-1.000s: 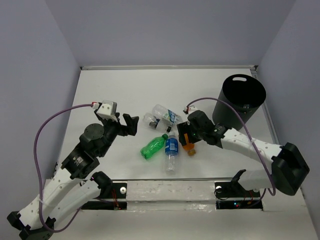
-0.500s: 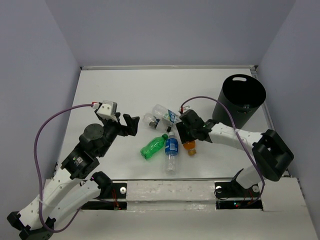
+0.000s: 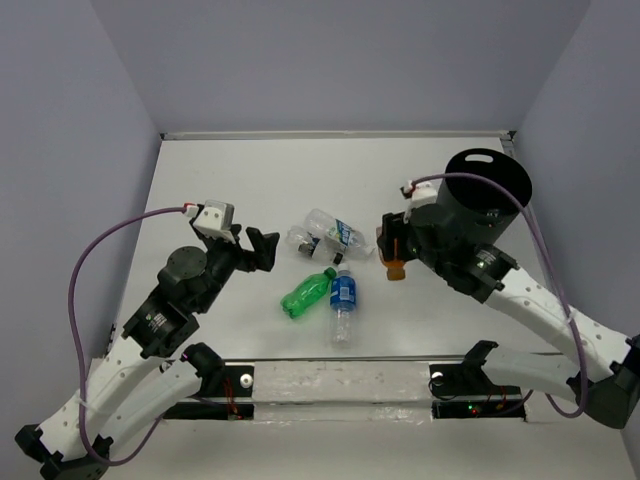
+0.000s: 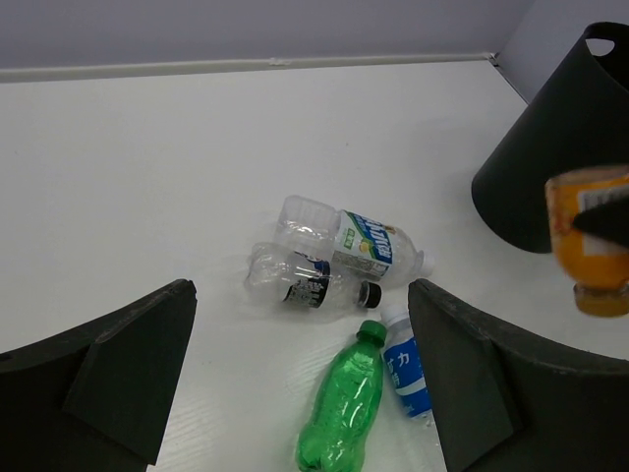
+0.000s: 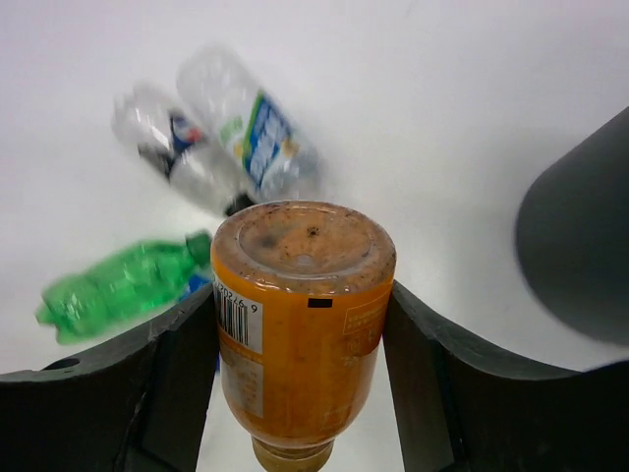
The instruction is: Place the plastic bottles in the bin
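Observation:
My right gripper (image 3: 392, 250) is shut on the orange bottle (image 3: 397, 266), holding it off the table, cap down, just left of the black bin (image 3: 482, 200). In the right wrist view the orange bottle (image 5: 295, 344) fills the space between both fingers of the right gripper (image 5: 300, 295). On the table lie a green bottle (image 3: 306, 292), a blue-label bottle (image 3: 343, 303) and two clear bottles (image 3: 335, 230) (image 3: 303, 243). My left gripper (image 3: 256, 250) hangs open to their left, with the green bottle (image 4: 344, 408) ahead and to the right of its spread fingers.
The bin (image 4: 560, 147) stands at the table's back right corner, close to the right wall. Grey walls enclose the white table (image 3: 220, 180) on three sides. The right arm's purple cable loops over the bin's rim.
My right gripper has shut on the orange bottle, lifted it from beside the blue-label bottle and carried it up and right toward the bin. The left arm has not moved.

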Tool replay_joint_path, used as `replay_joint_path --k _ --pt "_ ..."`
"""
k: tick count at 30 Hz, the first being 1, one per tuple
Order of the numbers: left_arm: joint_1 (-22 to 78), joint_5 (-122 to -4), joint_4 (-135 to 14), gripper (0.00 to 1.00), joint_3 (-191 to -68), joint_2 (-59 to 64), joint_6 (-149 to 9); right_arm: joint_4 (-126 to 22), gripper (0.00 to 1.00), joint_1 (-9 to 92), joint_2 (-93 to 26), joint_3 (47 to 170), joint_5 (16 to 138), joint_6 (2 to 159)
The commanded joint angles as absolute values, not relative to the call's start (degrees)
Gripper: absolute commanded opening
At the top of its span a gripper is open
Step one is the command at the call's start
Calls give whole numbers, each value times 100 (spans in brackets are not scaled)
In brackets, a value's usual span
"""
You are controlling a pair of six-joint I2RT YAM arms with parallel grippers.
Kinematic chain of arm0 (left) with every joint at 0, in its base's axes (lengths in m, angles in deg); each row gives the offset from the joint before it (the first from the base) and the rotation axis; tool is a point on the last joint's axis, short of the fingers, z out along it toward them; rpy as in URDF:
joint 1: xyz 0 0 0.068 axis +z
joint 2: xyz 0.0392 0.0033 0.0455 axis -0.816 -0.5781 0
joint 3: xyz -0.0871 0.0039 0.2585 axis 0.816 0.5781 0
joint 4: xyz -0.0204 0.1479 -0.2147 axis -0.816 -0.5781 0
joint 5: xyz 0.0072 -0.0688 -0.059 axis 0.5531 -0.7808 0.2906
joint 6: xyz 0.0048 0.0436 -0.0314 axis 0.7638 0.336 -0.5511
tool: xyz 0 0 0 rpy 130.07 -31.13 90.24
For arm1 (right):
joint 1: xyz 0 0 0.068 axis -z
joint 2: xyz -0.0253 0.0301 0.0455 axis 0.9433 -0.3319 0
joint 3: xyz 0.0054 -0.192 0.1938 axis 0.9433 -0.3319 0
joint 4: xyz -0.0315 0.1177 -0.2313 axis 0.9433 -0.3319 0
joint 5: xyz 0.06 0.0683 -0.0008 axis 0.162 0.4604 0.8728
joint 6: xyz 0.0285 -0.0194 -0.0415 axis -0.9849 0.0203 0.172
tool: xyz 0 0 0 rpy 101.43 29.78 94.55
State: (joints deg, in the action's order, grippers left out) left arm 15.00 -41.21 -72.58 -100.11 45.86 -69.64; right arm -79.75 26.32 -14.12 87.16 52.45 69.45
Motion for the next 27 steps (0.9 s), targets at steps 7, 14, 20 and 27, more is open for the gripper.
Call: replay_joint_path --k 7,14,20,27 --pt "1601 -4253 -7007 99 -9976 4790 -6894 -5948 40 4228 -1376 11053 2409 8629" --pt "1601 -4376 -6981 99 -9985 4878 -6903 -5210 41 5565 -1982 10968 2330 9130" --pt "1601 -4402 -6972 99 -9976 4913 -6911 -5210 72 5822 -2071 10625 2445 8928" --pt "1610 -4376 -6972 99 -9993 4816 -6903 -6150 96 5822 -1870 11045 3234 8384"
